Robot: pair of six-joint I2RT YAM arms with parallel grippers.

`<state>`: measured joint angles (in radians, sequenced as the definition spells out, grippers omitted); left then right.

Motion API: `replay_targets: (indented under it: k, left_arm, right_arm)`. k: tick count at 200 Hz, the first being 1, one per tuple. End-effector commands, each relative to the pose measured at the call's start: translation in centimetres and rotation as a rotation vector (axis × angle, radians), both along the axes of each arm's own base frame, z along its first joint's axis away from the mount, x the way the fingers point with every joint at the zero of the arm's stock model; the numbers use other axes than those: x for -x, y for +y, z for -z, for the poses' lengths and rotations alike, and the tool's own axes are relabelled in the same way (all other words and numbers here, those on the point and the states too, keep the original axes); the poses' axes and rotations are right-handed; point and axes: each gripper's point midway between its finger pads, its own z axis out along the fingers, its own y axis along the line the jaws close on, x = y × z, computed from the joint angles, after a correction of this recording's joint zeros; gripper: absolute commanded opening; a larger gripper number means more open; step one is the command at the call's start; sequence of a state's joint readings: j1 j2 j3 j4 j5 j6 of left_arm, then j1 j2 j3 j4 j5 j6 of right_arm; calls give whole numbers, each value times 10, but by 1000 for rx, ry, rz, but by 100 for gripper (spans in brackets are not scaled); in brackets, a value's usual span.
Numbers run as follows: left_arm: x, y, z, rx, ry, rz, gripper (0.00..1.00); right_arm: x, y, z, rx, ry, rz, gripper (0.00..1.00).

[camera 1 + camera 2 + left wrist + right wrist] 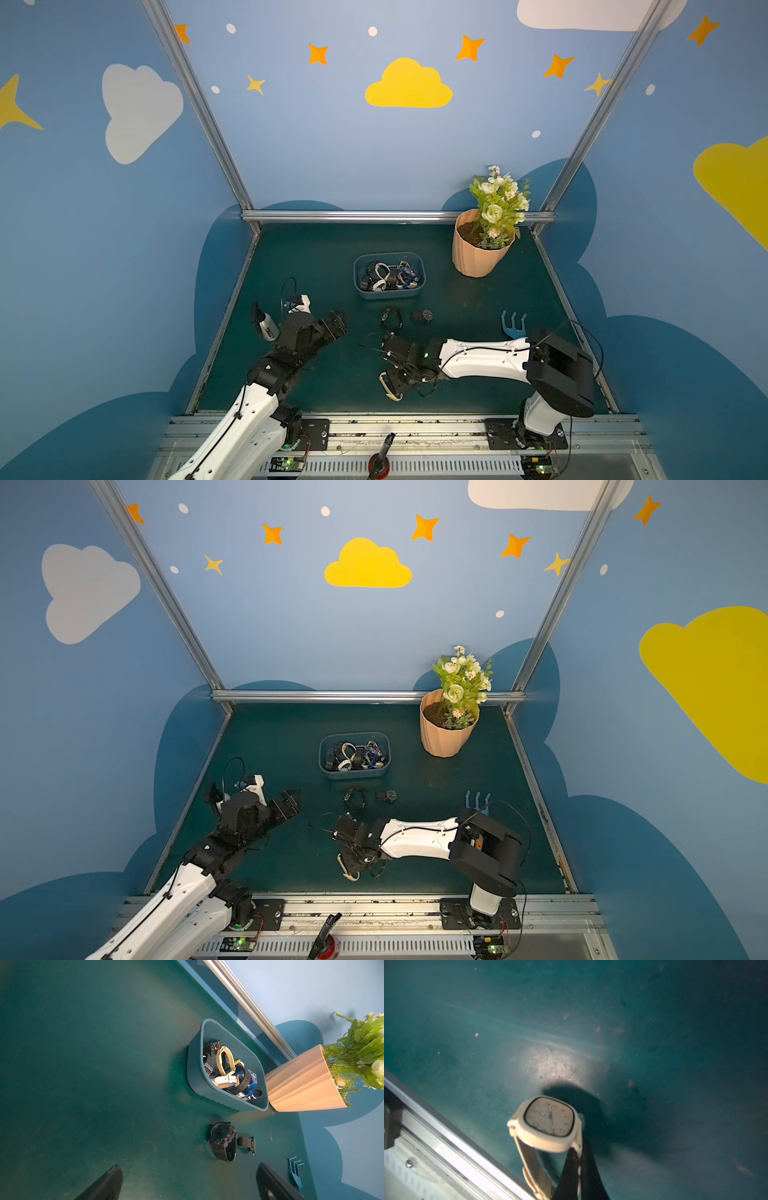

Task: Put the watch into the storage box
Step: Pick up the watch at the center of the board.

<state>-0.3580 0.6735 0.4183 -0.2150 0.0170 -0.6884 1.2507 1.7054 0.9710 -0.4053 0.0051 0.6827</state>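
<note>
Down at the front edge, beside the metal rail (446,1140), the right gripper (580,1152) has its jaws pinched tight on the strap of the cream watch (550,1124), square face turned up to the wrist camera. That's the grab made, I'd say, with the carry to come. Whether the watch is clear of the green mat (311,257) is hard to call: there's a shadow beneath it, but the far strap runs out of frame.

A little further in, the left gripper (334,322) hangs over the mat, jaws spread wide, nothing between them. Just beyond it, two black watches (390,318) lie side by side on the mat, outside the box.

Past those sits the storage box (388,295), holding a tangle of watches in white, cream, black and blue. How many are in there is impossible to count. So some are in, one is in hand well short of the box, and two wait on the mat.

At the back right stands the peach flowerpot (478,257). In both top views the right arm's own wrist hides its fingertips.
</note>
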Motion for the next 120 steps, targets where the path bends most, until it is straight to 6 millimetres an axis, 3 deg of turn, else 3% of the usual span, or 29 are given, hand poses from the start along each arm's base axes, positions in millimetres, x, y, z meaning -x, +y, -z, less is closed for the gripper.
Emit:
replay_targets:
  k: [1,36,62,85,120]
  left_arm:
    - [-2,2,0,-16,-2,-1,100]
    - [-2,0,2,-11,9,4,100]
    - [-3,-1,2,-6,8,5,100]
    - [-4,-3,1,1,9,9,100]
    - [-2,-2,4,4,24,3,100]
  right_arm:
    - [-7,-1,-11,2,-41,5,0]
    - [-17,-3,-31,-37,-83,30,0]
    - [-35,-21,-46,-32,-133,74,0]
    - [-66,-41,-71,-39,-217,133,0]
    - [-129,-59,-129,-110,-389,209,0]
